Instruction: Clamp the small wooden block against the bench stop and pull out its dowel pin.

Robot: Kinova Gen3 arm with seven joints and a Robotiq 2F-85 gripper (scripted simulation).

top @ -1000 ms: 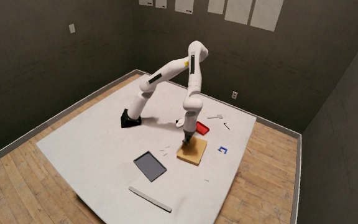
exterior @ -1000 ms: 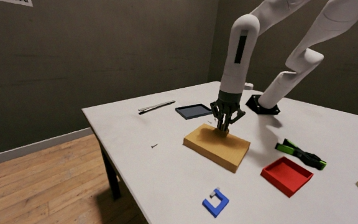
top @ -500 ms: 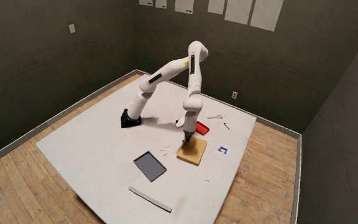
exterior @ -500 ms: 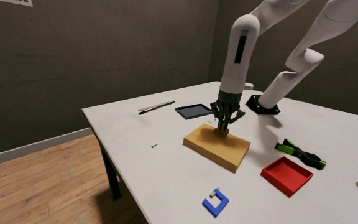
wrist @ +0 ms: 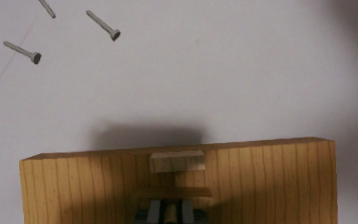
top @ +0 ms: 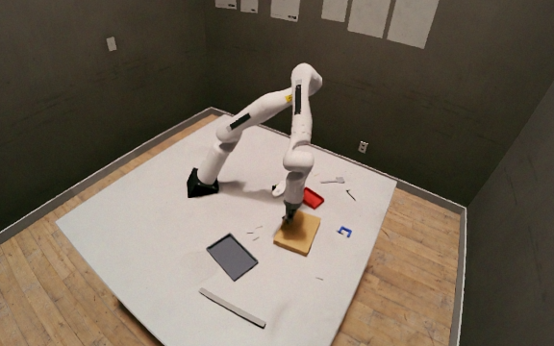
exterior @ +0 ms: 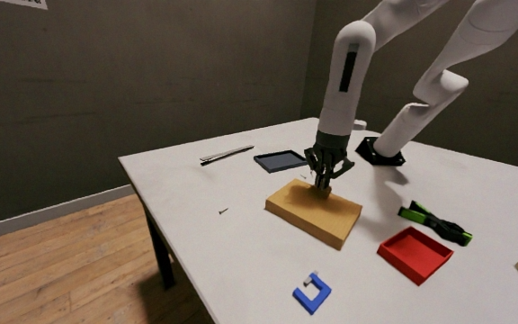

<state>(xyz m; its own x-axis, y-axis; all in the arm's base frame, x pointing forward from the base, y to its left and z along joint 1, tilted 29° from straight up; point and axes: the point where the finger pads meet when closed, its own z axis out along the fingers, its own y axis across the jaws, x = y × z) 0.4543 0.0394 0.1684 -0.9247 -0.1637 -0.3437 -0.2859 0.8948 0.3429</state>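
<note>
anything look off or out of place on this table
One stray screw lies apart from the other three, off an adjacent side of the bench board, near the table's edge. Nothing looks spilled or broken.
</note>
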